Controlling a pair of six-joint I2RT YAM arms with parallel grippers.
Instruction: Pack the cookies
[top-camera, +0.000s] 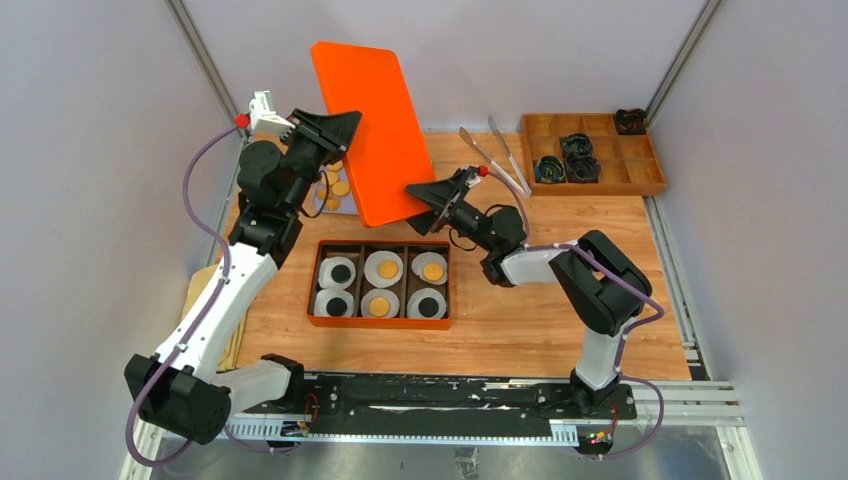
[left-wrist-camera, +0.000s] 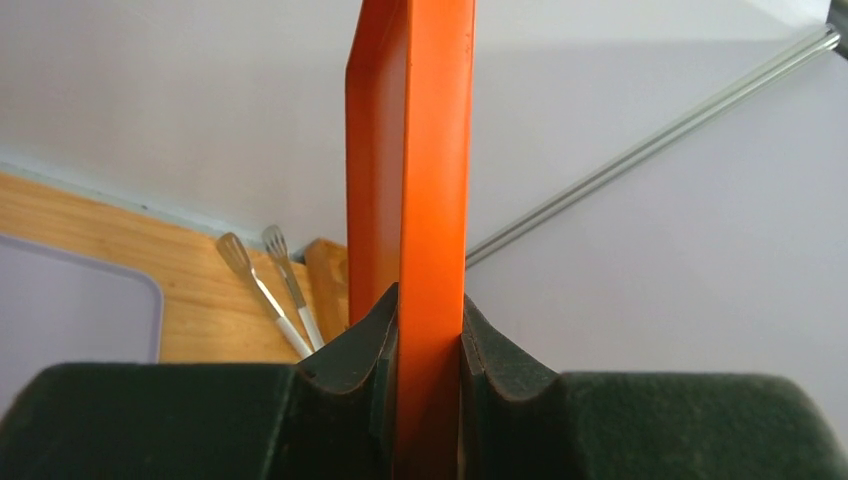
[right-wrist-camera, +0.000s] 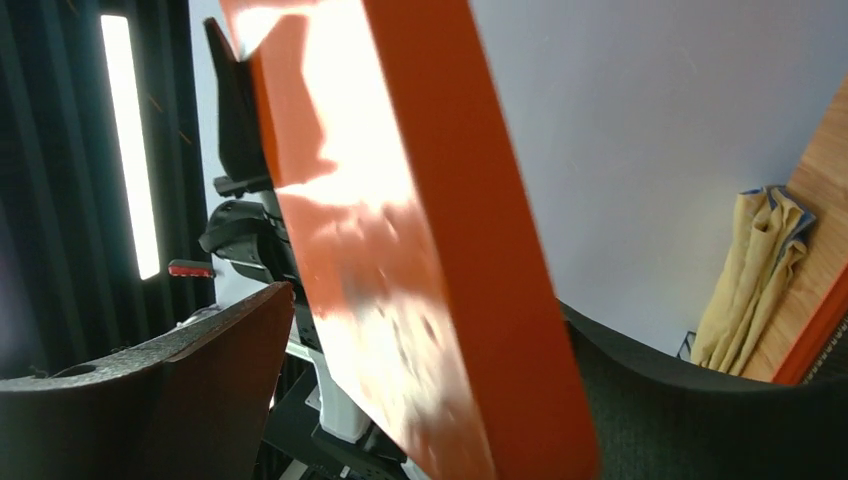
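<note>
The tilted orange lid (top-camera: 372, 135) hangs behind the box (top-camera: 312, 285), long axis sloping toward it, left gripper (top-camera: 345, 125) pinching its upper edge, right gripper (top-camera: 422, 190) spread around its lower corner, cookies (top-camera: 388, 268) lying in the box.

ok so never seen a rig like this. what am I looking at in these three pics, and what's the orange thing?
Two robot arms are bolted at the near edge of a wooden table. The wide picture comes from a fixed camera above and behind them. The other two come from a camera on each wrist, looking past that arm's own fingers.

The orange thing is a flat orange lid, held up tilted above the table. The left hand is clamped on its edge. The right hand stands open around its lower corner.

On the table are a box of six white paper cups holding cookies, a pale tray with more, tongs and a wooden organiser.
</note>
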